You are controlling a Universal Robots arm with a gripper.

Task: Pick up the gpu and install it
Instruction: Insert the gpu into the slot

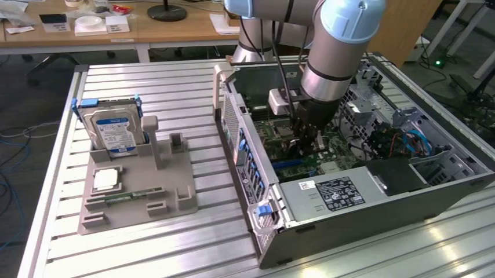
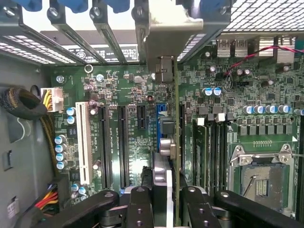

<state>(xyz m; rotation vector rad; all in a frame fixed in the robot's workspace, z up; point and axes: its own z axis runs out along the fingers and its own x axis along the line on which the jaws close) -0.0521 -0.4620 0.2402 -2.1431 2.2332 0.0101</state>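
The exterior view looks down at an angle from above and off the arm, taking in the slatted table [image 1: 155,243] and the open computer case [image 1: 363,197]. The wrist view sits close inside that case, facing its motherboard [image 2: 118,123], which both views share.

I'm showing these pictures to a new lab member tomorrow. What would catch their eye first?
First, the robot arm reaching down into the open computer case on the exterior view's right, its gripper closed on the gpu, held edge-on above the green motherboard. Next, the grey holder on the exterior view's left, with the hard drive standing upright in it.
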